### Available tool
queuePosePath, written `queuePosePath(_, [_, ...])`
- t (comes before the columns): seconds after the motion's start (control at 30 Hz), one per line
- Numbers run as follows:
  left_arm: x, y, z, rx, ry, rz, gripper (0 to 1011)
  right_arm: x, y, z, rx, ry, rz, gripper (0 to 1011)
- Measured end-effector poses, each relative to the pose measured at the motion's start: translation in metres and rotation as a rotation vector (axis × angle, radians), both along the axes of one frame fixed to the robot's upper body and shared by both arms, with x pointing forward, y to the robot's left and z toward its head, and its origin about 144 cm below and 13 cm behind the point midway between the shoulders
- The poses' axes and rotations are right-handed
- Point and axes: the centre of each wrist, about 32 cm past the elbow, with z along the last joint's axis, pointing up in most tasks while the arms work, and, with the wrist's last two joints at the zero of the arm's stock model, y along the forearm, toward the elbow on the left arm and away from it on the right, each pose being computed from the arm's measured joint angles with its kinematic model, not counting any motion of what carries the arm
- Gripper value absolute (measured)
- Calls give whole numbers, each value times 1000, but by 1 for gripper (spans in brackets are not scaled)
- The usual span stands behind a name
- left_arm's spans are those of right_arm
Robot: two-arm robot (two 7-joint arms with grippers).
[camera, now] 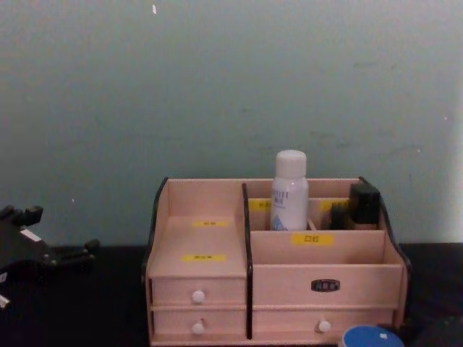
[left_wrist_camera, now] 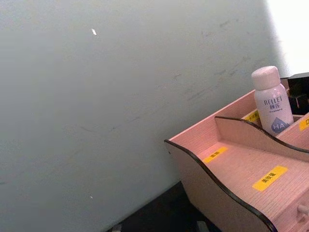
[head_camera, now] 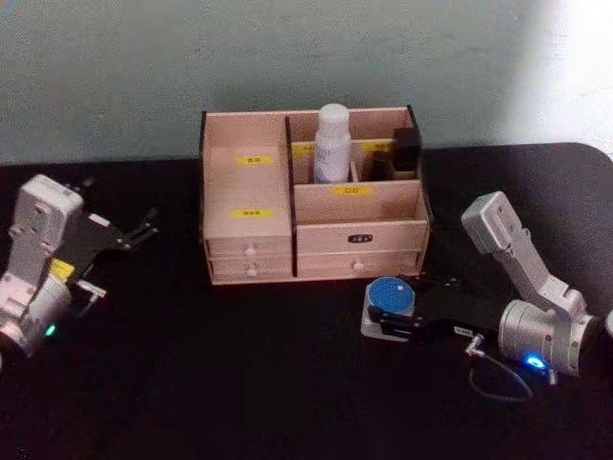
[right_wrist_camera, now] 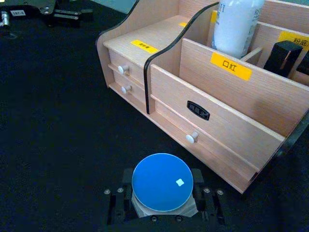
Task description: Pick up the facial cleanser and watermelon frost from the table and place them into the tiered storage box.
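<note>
Room light: dim and even, with no hard beam from above.
Bright wash: on the wall (head_camera: 584, 67) behind and to the right of the tiered storage box (head_camera: 251, 240), burnt out to plain white at that corner.
Table (head_camera: 239, 383): black, swallowing nearly every shadow in front of the box.
Shadows: soft, gathered inside the box's rear compartments.
Glare: one small white glint on the blue lid of the watermelon frost (right_wrist_camera: 162, 181), just in front of the box.
Small lamps: a green glow (head_camera: 49, 332) well left of the box, a blue glow (head_camera: 532, 361) to its right front.
</note>
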Motion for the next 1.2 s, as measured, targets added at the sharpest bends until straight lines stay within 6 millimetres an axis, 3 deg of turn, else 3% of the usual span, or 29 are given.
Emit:
queuePosePath(0.13, [0,0,0,0,0,0,1001,-1,0,1,7,-3,4,729])
queuePosePath(0.5, [0,0,0,0,0,0,1001,5,4,30,47,-88,71,729])
queuePosePath(1.2, [0,0,0,0,0,0,1001,72,56,69,105,-226,150,729])
